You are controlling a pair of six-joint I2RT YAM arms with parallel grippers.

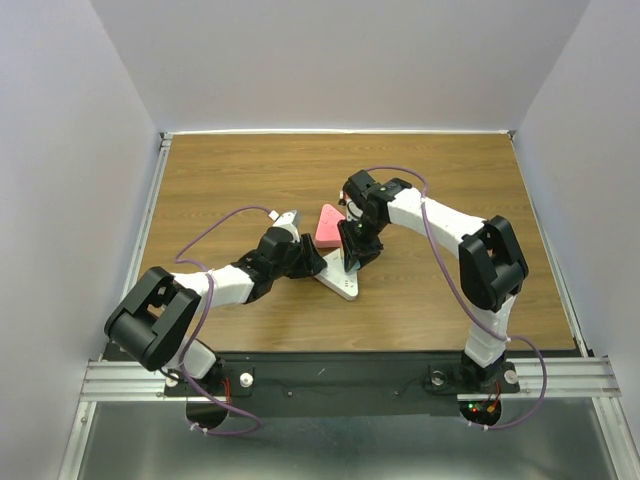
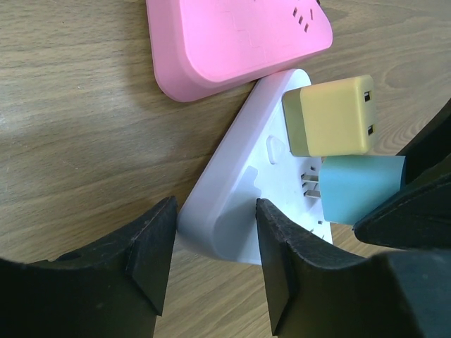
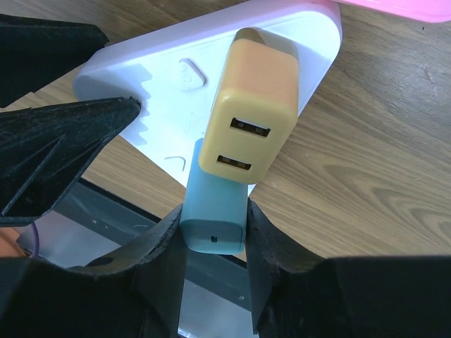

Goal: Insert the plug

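Note:
A white triangular power strip lies on the wooden table, with a yellow charger plugged into it. My right gripper is shut on a light blue plug and holds it against the strip's face just beside the yellow charger. In the left wrist view the blue plug shows bare metal prongs between its body and the strip. My left gripper has its jaws closed on the strip's near corner.
A pink power strip lies flat, touching the far end of the white strip; it also shows in the left wrist view. The table's near edge and a metal rail run just below the white strip.

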